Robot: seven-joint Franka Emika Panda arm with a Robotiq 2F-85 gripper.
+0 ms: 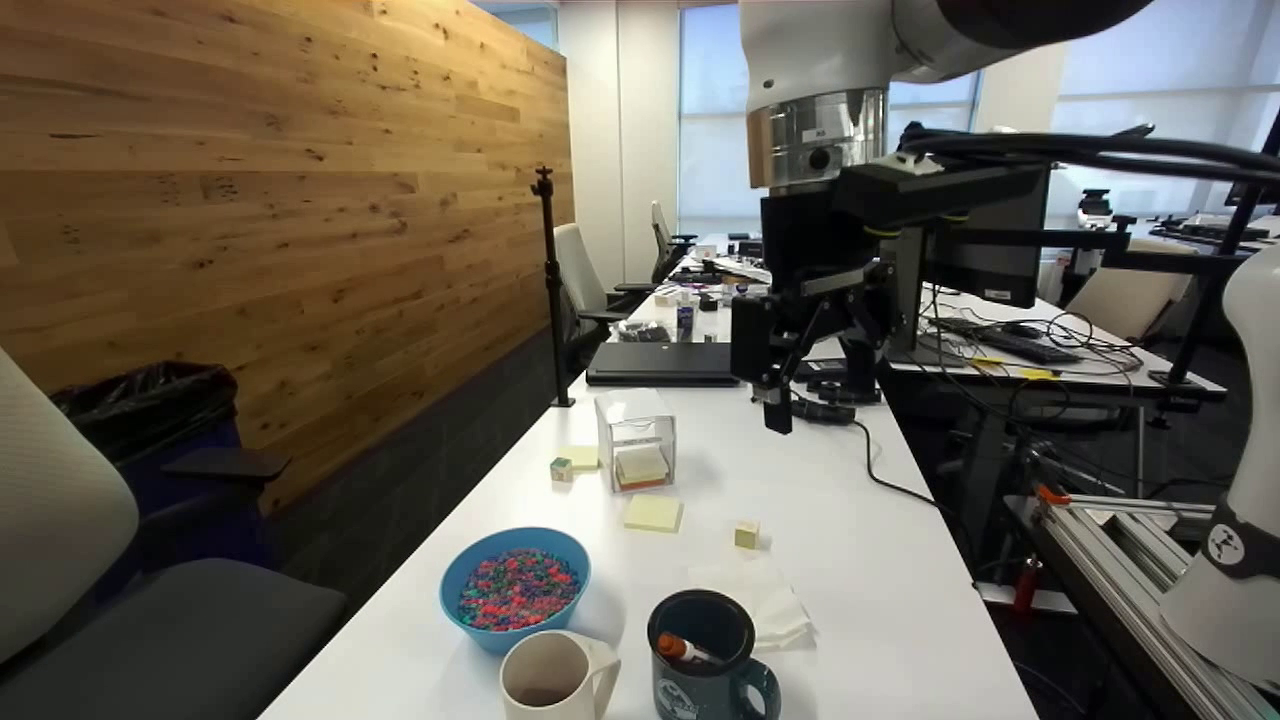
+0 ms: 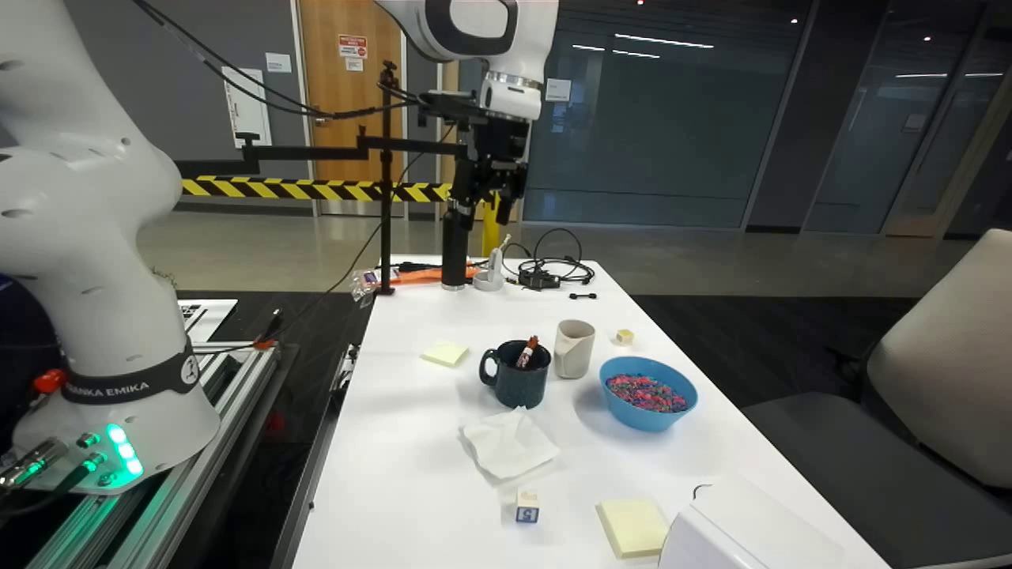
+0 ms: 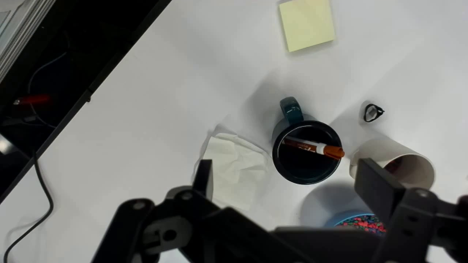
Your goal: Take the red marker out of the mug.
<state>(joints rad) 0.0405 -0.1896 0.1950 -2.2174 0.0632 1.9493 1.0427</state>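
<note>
- My pincer [image 3: 289, 175]: spread real wide, gripping nothing.
- Red marker [image 3: 313, 147]: orangey cap, white band, brownish-red barrel. Slanted inside the mug [image 3: 306, 167], cap toward 3 o'clock in wrist view.

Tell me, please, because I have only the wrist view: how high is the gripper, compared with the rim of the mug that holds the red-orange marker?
Observer: In an exterior view, the gripper hangs well above the rim level of the dark mug.
Operator: Thank you. I would like to lay the red-orange marker past the paper napkin, on the side away from the mug. Does something stand there that I do not see?
Observer: Yes, a small printed toy block; both exterior views show it there.
</note>
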